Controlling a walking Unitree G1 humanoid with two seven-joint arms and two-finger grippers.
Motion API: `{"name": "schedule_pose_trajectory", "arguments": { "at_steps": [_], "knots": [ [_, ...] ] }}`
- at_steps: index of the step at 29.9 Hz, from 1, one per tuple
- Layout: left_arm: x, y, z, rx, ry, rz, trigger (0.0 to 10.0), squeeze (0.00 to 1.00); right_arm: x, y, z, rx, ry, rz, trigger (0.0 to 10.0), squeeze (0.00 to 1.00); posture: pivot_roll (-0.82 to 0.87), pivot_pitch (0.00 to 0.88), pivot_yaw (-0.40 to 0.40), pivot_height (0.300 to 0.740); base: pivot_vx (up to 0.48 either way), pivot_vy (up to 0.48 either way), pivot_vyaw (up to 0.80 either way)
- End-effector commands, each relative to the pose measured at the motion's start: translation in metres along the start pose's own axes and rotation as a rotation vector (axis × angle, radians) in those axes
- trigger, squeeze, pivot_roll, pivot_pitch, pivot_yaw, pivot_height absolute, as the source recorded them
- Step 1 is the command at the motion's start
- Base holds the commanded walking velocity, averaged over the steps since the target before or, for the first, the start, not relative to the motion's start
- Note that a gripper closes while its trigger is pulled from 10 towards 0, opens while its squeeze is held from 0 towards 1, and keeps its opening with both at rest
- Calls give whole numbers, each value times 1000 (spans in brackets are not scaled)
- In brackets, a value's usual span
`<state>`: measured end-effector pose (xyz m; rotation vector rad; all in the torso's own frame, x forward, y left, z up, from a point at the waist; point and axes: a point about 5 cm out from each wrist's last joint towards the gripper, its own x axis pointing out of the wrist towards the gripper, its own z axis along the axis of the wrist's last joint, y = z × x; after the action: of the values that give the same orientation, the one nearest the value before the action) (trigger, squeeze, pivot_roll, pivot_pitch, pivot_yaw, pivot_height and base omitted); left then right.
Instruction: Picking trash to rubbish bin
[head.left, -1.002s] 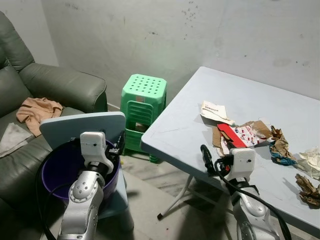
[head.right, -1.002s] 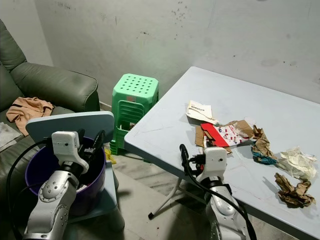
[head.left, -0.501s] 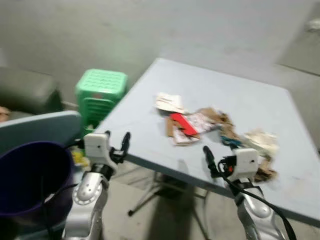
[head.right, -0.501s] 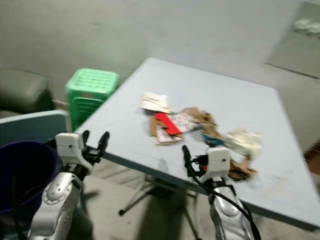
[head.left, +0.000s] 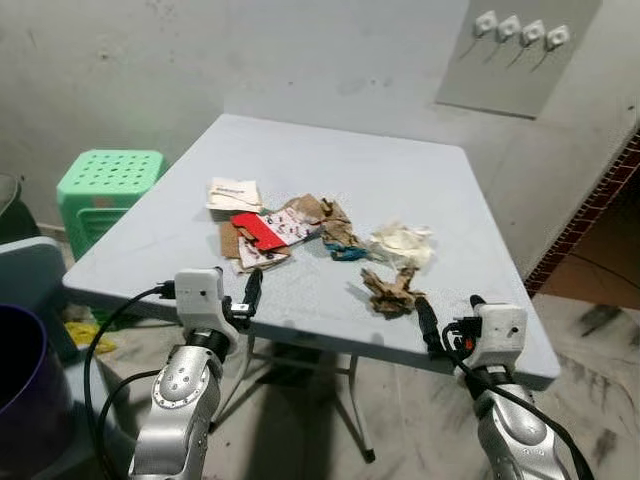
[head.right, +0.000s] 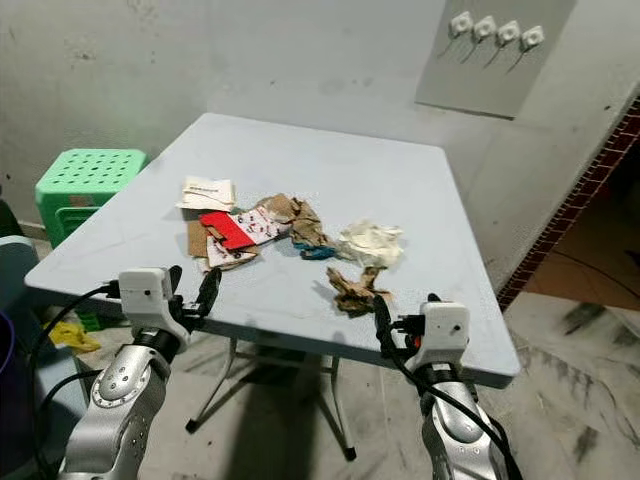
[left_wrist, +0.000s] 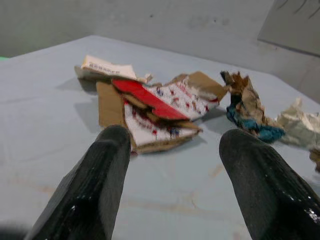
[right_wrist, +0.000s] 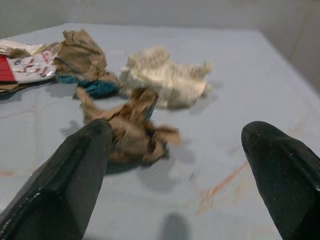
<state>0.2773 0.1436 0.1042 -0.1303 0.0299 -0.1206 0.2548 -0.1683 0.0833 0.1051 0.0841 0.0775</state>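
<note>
Now I'm facing the pale blue square folding counter (head.left: 330, 170), both arms raised at its near edge. My left gripper (head.left: 250, 295) has its fingers (left_wrist: 95, 185) spread, empty, aimed at the flattened cardboard pack with a red and white printed panel (head.left: 262, 235). My right gripper (head.left: 428, 325) is also spread and empty, pointing at the crumpled brown paper wad (head.left: 392, 290), just short of it. Beside that wad, toward the counter's middle, lies a scrunched white tissue (head.left: 402, 242), with a brown-and-teal wrapper scrap (head.left: 338, 238) between it and the pack. The purple plastic bin (head.left: 18, 370) sits off the counter's left corner, near the green stool (head.left: 105, 180). I judge this the reach step; next, push the right fingers around the brown wad and pinch.
</note>
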Motion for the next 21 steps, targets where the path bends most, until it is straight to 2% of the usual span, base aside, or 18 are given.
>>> {"name": "schedule_pose_trajectory", "arguments": {
  "at_steps": [1,2,4,6,8,11,13,21],
  "knots": [
    [-2,2,2,14,3,6,10000,0,-1,-1,2,26,12,-14,10000,0,45,37,-85,740,0,0,0],
    [-2,1,2,17,5,3,10000,0,-1,-1,2,19,13,-6,10000,0,44,37,-85,740,0,0,0],
    [-3,0,1,10,9,-9,10000,0,-4,1,1,72,31,16,10000,0,44,40,-85,740,0,0,0],
    [-4,-2,1,8,16,-22,10000,0,-7,1,2,17,4,36,10000,0,39,46,-83,740,0,0,0],
    [-4,-4,1,-6,18,-37,10000,0,-9,2,1,43,19,61,10000,0,37,48,-83,740,0,0,0],
    [-6,-8,1,17,22,-60,10000,0,-13,0,2,-18,19,69,10000,0,30,49,-81,740,0,0,0],
    [-6,-15,1,23,19,-101,10000,0,-14,-2,2,-19,21,68,10000,0,27,50,-82,740,0,0,0],
    [-1,-30,9,48,-9,-227,10000,0,-8,-14,8,-88,11,91,10000,0,18,55,-79,740,0,0,0]
  ]
}}
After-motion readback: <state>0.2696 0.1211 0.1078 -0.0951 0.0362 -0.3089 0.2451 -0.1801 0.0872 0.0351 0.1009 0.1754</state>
